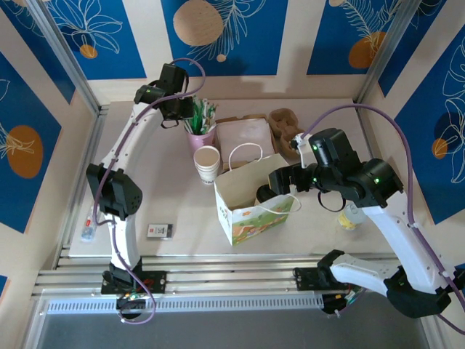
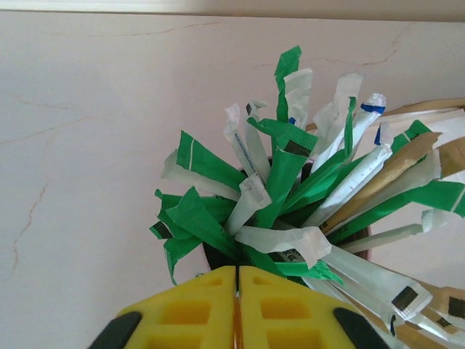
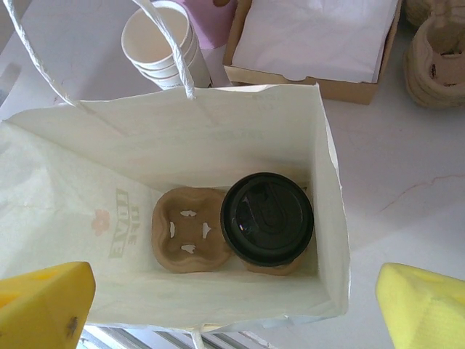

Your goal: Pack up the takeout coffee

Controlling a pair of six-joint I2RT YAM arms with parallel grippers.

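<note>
The takeout coffee, a cup under a round black lid, stands in the right slot of a brown cardboard carrier at the bottom of the white paper bag. From above, the coffee shows dark inside the bag. My right gripper hovers over the bag mouth, open, with its yellow fingers wide on both sides. My left gripper is shut with its tips against the green and white sticks in the pink cup. Whether a stick is pinched between them, I cannot tell.
A stack of lidless paper cups stands just behind the bag. A box of white napkins and stacked brown carriers sit further back. A small packet lies near the front left. The bag's back handle sticks up.
</note>
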